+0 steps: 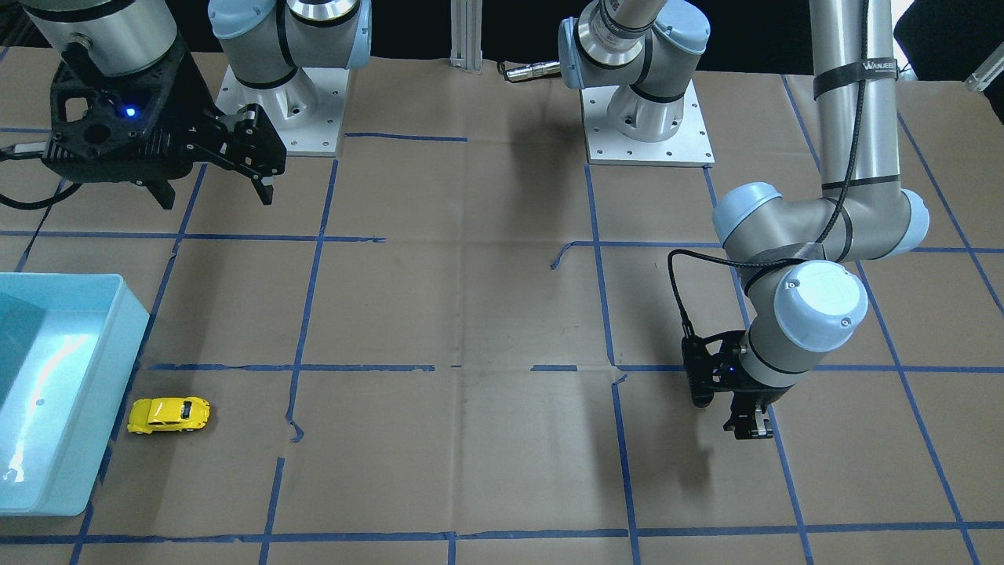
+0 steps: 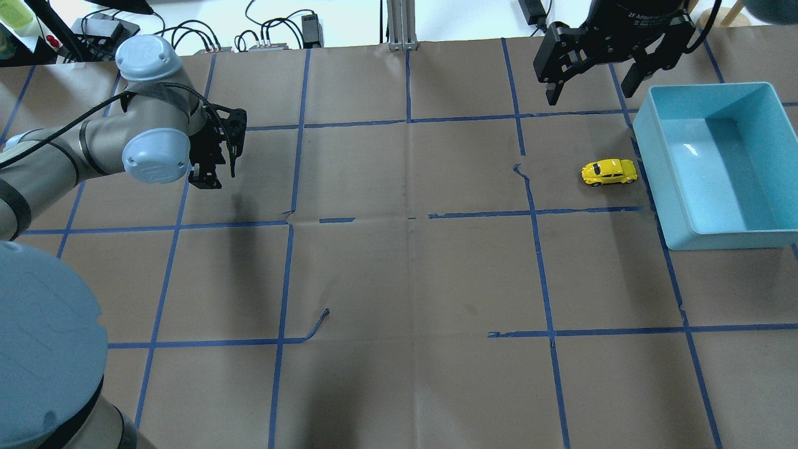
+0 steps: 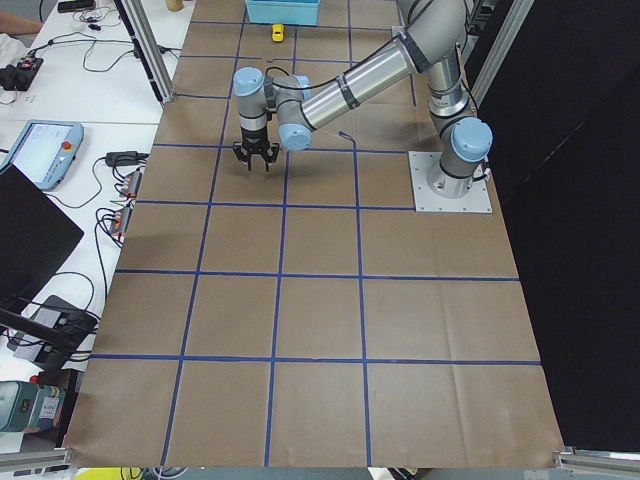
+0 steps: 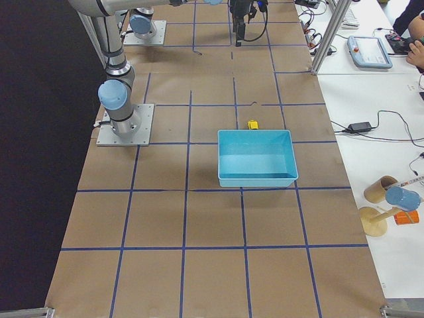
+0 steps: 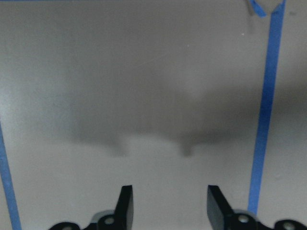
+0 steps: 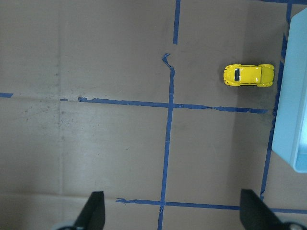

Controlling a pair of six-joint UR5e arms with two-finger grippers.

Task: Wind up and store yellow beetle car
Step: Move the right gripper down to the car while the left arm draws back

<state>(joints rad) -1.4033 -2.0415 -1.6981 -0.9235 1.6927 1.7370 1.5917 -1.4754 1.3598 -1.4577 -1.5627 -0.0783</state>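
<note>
The yellow beetle car (image 2: 610, 172) stands on its wheels on the brown paper, just left of the light blue bin (image 2: 717, 232) in the overhead view. It also shows in the front view (image 1: 169, 414), the right wrist view (image 6: 248, 75) and the right side view (image 4: 252, 124). My right gripper (image 2: 592, 87) is open and empty, high above the table, nearer the arm bases than the car is; it also shows in the front view (image 1: 216, 192). My left gripper (image 2: 218, 178) is open and empty, low over bare paper far to the left; its fingertips (image 5: 125, 206) show in the left wrist view.
The blue bin (image 1: 129, 322) is empty. Blue tape lines grid the paper, with loose torn ends (image 2: 318, 324) in places. Both arm bases (image 1: 647, 118) sit at the robot's side of the table. Cables and devices lie beyond the far edge (image 2: 274, 31).
</note>
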